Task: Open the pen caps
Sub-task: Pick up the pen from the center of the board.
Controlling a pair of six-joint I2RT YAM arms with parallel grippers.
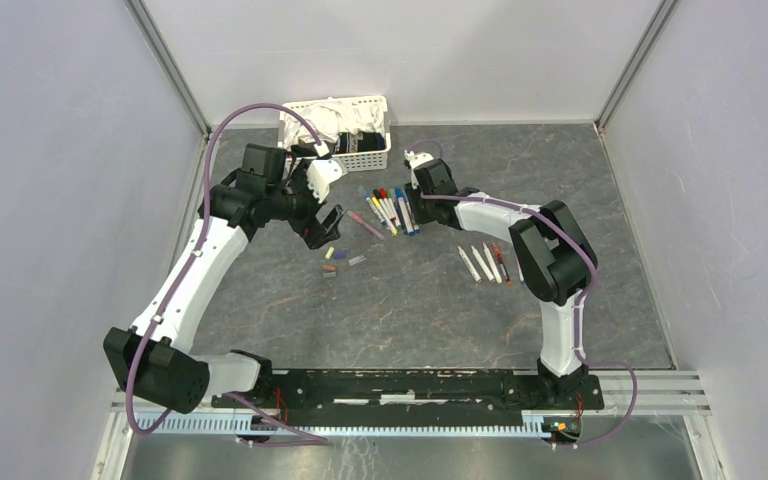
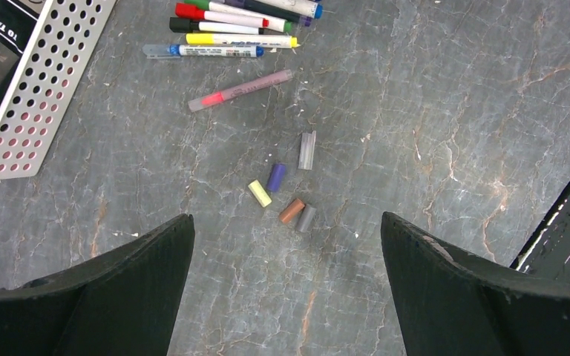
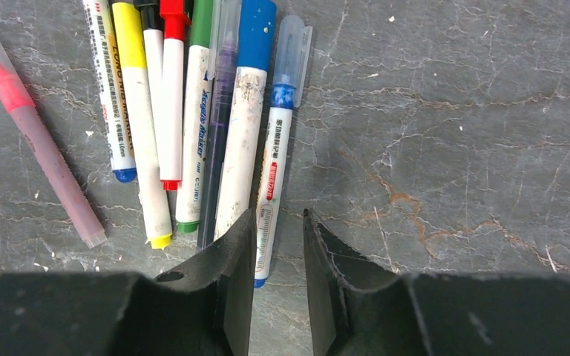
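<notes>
A row of capped pens (image 3: 193,119) lies side by side, with yellow, red, green and blue ends. The rightmost is a thin white pen (image 3: 276,148) with a clear cap (image 3: 293,44). My right gripper (image 3: 278,215) is low over its tail end, jaws a narrow gap apart; the pen lies against the left finger and clear of the right one. A pink pen (image 2: 241,90) lies apart. Several loose pen caps (image 2: 292,210) in yellow, purple, brown, grey and clear lie ahead of my left gripper (image 2: 286,222), which hangs wide open and empty. In the top view the grippers (image 1: 325,225) (image 1: 410,205) flank the row.
A white perforated basket (image 1: 370,155) holding cloths stands at the back, close to the left wrist. Several uncapped white pens (image 1: 485,263) lie to the right, near the right arm's elbow. Grey walls enclose the table on three sides.
</notes>
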